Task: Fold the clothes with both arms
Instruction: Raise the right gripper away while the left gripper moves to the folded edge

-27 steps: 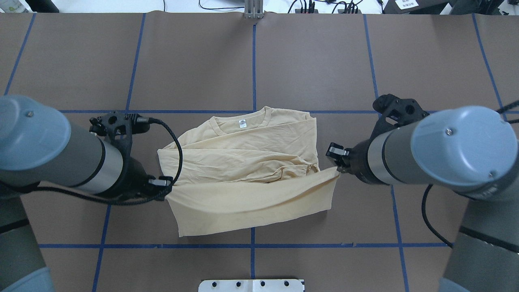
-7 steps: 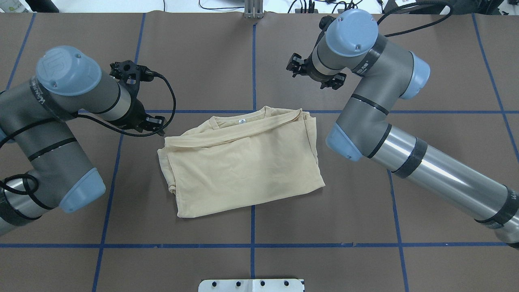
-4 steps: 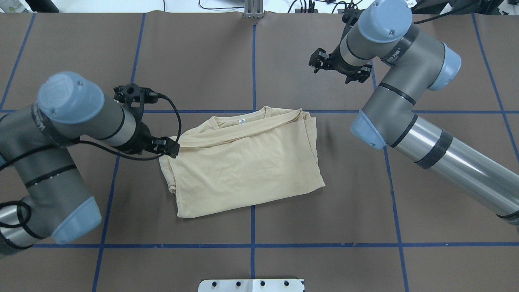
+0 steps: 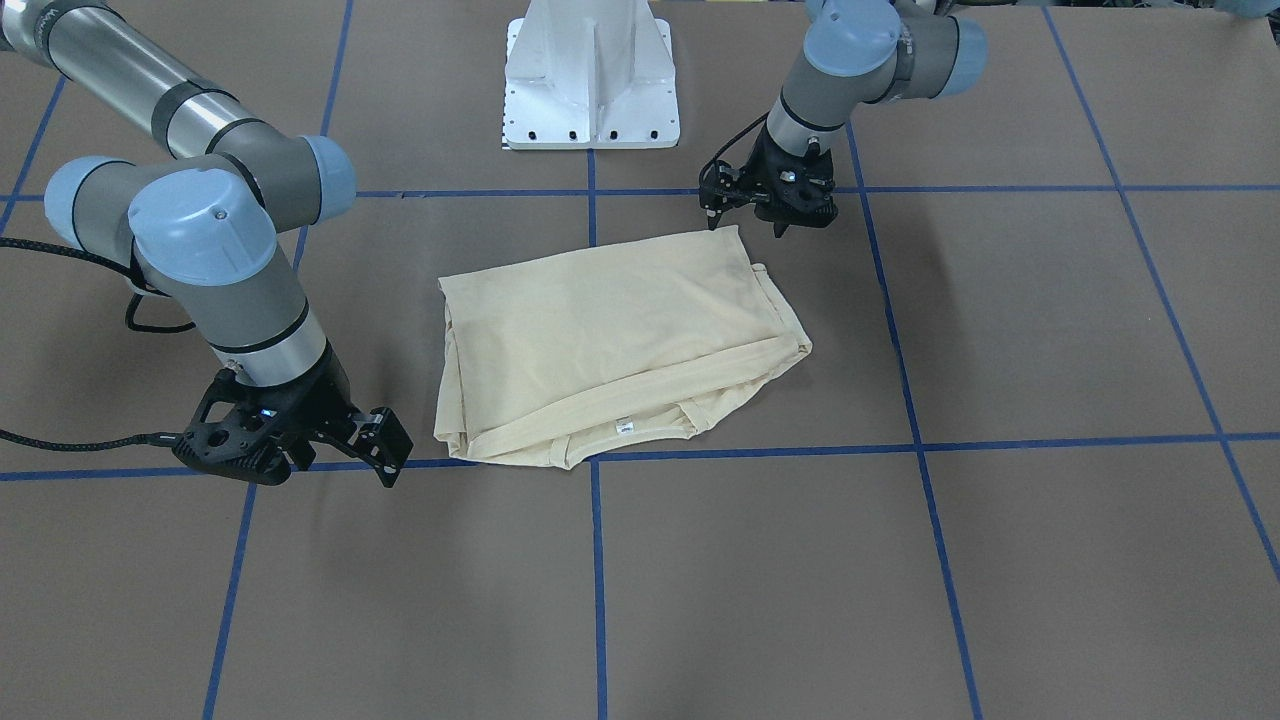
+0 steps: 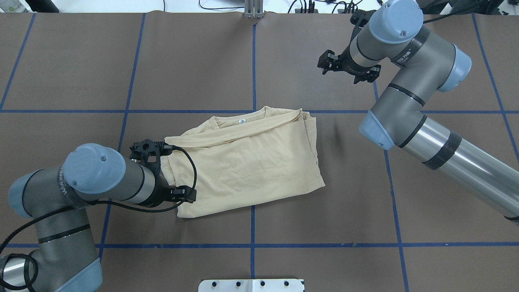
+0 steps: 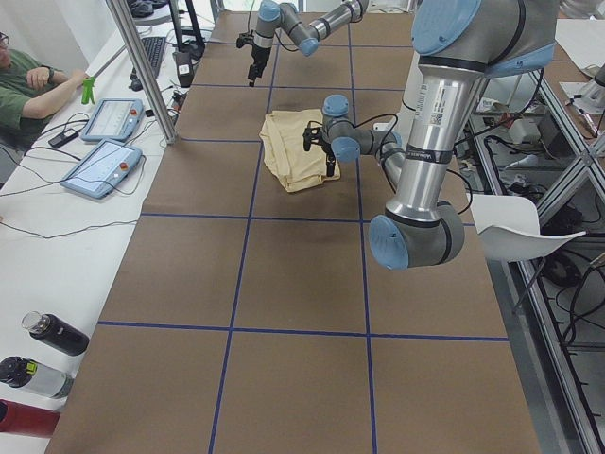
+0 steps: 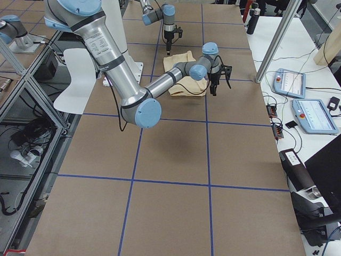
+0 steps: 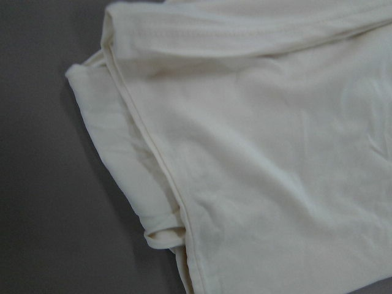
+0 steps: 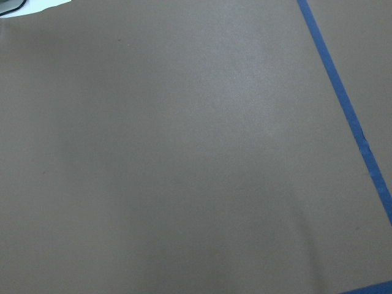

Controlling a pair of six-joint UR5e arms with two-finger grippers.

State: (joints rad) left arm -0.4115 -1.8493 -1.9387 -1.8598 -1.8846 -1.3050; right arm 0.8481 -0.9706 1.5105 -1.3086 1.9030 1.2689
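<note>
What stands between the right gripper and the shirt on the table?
Nothing visible does. Only bare brown table lies between the right gripper and the nearest edge of the shirt. The left gripper is at the shirt's opposite side.

Left arm (image 5: pixel 95 180) folded up tight, elbow out to its own side, short reach inward; wrist bent over so the left gripper (image 4: pixel 748 222) points down; jaws apart, nothing between them; black cable loops from the wrist round the gripper body. Right arm (image 5: pixel 440 148) stretched far forward, silver forearm running diagonally, elbow bent back inward; wrist turned down; right gripper (image 4: pixel 338 470) hangs low, fingers downward, jaws wide apart, empty. Grippers well apart; left one closer to the robot's base, right one far out.
</note>
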